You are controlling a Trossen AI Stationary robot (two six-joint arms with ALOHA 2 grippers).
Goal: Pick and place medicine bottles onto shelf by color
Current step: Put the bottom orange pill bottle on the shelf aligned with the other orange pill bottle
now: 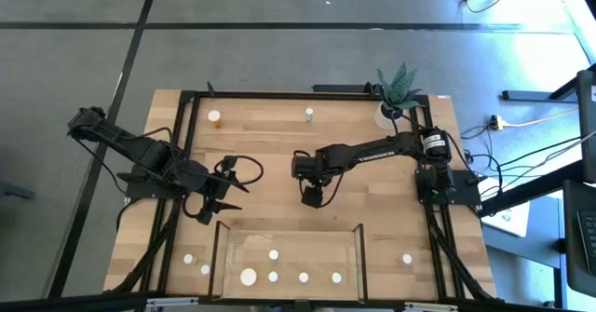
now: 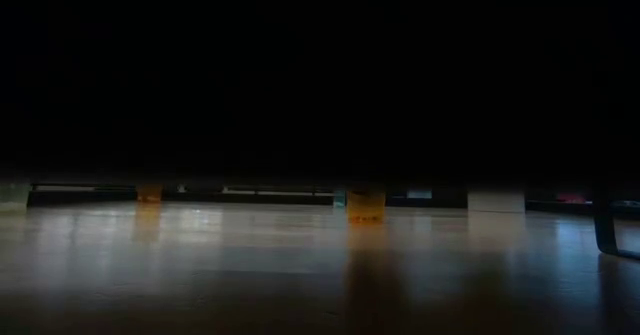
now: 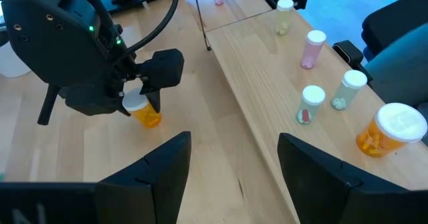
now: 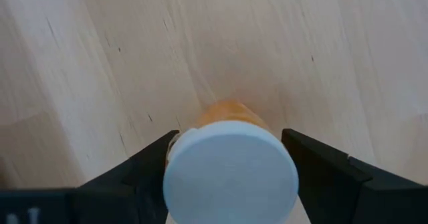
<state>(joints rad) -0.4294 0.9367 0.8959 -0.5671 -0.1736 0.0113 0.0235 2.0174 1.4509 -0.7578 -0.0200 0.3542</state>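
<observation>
My right gripper (image 1: 312, 196) is at mid table, shut on a small amber bottle with a white cap (image 4: 231, 170). The left wrist view also shows this bottle (image 3: 146, 110). My left gripper (image 1: 235, 187) is open and empty, left of the bottle, with its fingers toward it. The light-wood shelf (image 1: 317, 240) lies at the near edge, and several white-capped bottles stand on it. They include a wide amber one (image 3: 394, 132), a pink one (image 3: 312, 48) and a greenish one (image 3: 350, 90). An amber bottle (image 1: 215, 116) and a green one (image 1: 309, 115) stand on the table near the far edge. My right gripper pinches the amber bottle at its top, by the white cap (image 4: 180, 150), between its two fingers (image 4: 144, 167). The fingers come from above, pointing down. The bottle hangs below them, slightly tilted, with its amber body (image 3: 150, 117) low over the tabletop. I cannot tell whether its bottom touches the wood.
Two bottles (image 1: 189, 257) stand on the table left of the shelf and one (image 1: 407, 258) right of it. A white pot with a spiky plant (image 1: 396, 93) stands at the far right corner. Dark frame bars (image 1: 220, 247) rise at the shelf's short sides.
</observation>
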